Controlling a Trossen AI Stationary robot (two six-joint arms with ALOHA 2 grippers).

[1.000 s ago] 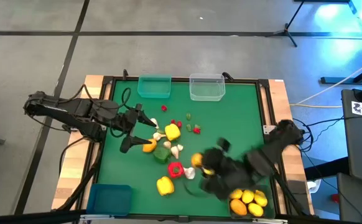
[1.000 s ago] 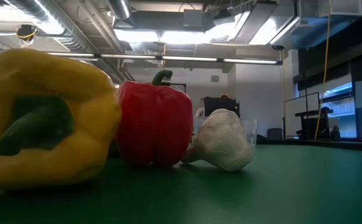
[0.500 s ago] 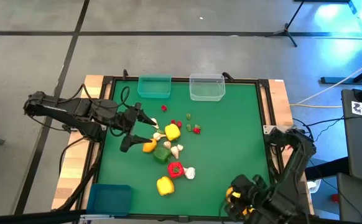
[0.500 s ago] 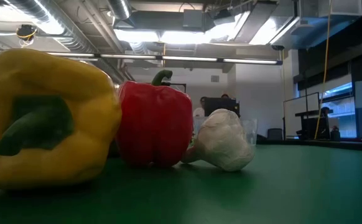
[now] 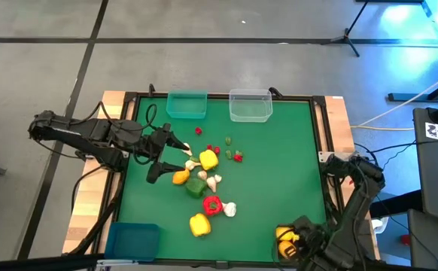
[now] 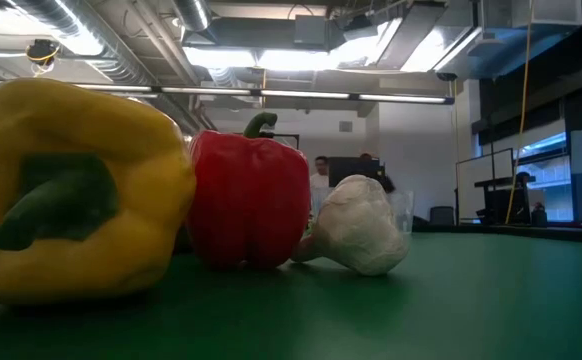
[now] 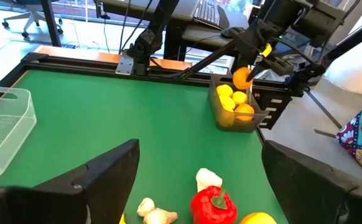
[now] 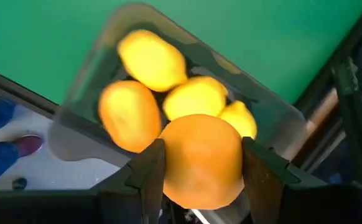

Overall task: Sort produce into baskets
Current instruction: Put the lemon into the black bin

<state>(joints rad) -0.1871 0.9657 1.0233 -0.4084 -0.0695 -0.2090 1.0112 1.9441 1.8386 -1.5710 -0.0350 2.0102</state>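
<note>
From above, the right end effector (image 5: 288,242) has swung from the middle of the tabletop (image 5: 279,165) back to the near right corner, where the grey basket (image 5: 298,248) sits; the citrus is nearly delivered, I'd judge. The left end effector (image 5: 175,160) hangs spread wide at the left of the produce pile (image 5: 204,184), unchanged.

At tabletop height, the yellow pepper (image 6: 71,190) lies on its side, stem end toward the camera; the red pepper (image 6: 249,198) stands upright, the garlic bulb (image 6: 356,225) just beside it.

The left wrist view shows the orange (image 7: 242,76) held over the basket (image 7: 234,115).

The right wrist view has the fingers (image 8: 150,171) pinching the orange (image 8: 201,158) (round, no long axis) above four oval citrus lying at assorted angles.
</note>
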